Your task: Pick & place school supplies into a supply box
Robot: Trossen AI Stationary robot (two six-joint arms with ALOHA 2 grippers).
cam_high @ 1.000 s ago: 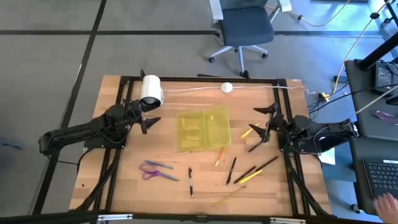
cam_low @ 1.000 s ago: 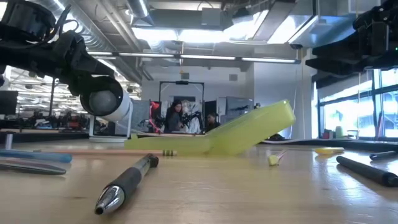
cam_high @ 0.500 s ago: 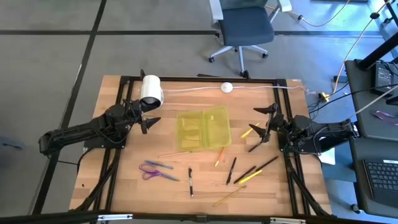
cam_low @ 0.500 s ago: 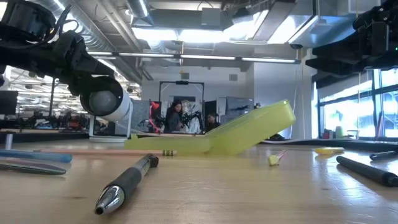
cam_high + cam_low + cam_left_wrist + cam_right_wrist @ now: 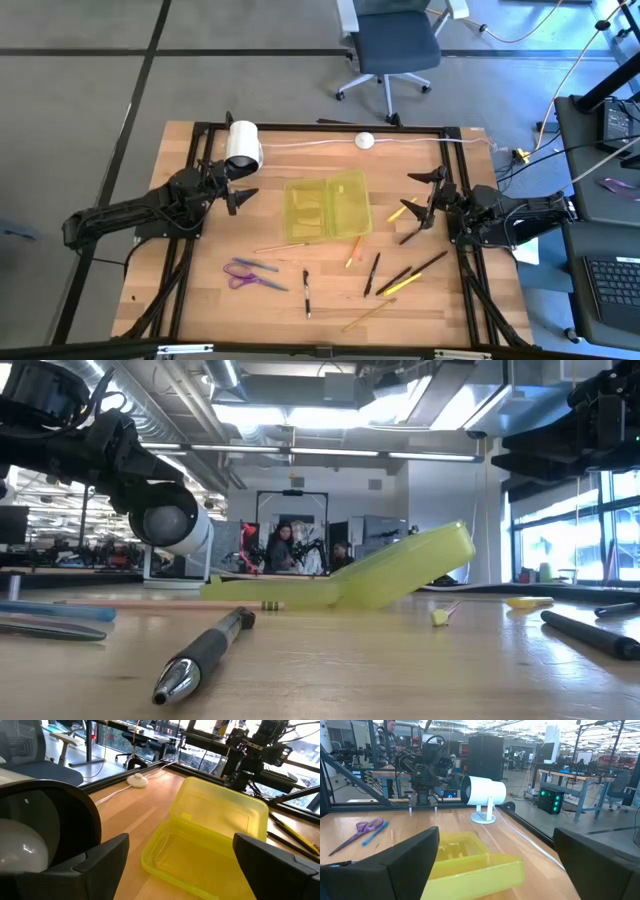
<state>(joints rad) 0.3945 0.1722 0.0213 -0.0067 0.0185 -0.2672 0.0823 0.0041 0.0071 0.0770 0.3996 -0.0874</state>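
your translucent yellow-green plastic supply box (image 5: 327, 208) lies open mid-tabletop (image 5: 200, 290); left tool (image 5: 243, 194) at 9 o'clock, right tool (image 5: 428, 198) at 3, both wide, empty; purple-handled scissors (image 5: 248, 273) at 7.

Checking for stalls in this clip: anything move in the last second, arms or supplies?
No visible change. The left gripper and the right gripper sit open on either side of the open supply box, holding nothing. The scissors, the pens and pencils on the table and the white cylinder lamp lie where they were.
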